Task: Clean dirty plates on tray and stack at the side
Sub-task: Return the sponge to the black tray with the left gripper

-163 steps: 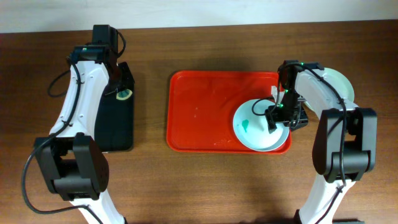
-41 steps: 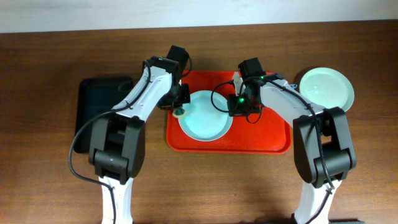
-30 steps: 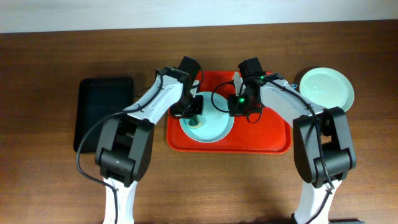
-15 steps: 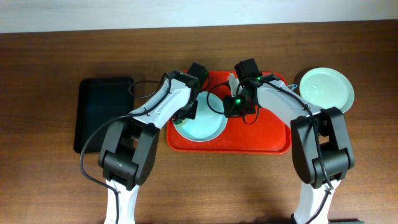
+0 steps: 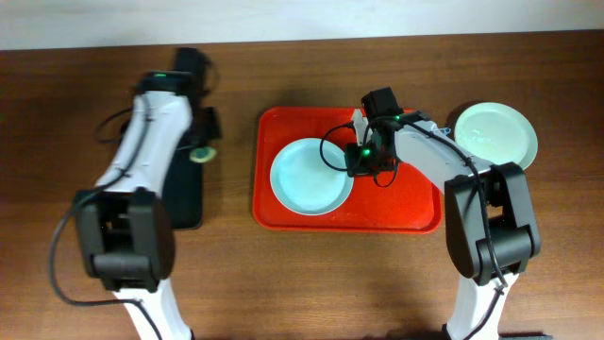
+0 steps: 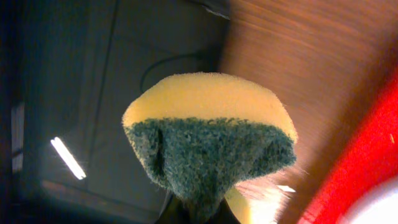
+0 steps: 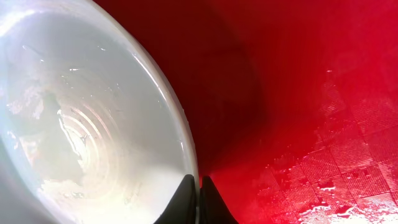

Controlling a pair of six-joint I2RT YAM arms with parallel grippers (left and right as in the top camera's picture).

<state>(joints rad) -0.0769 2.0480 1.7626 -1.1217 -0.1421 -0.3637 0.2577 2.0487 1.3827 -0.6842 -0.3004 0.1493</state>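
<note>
Overhead: left tool [image 5: 200,150] (sponge [image 5: 202,155] pinched) off plate [image 5: 307,179], by black tray [image 5: 179,203].

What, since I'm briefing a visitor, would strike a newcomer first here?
The red tray at centre, with a pale plate whose rim the right hand pinches. At left, the left hand holds a yellow-green sponge by the black tray; a second plate sits off-tray at right.

2 plates [image 5: 311,177] [image 5: 496,132], 2 trays [image 5: 396,203] [image 5: 187,194], 1 sponge [image 6: 208,146]
</note>
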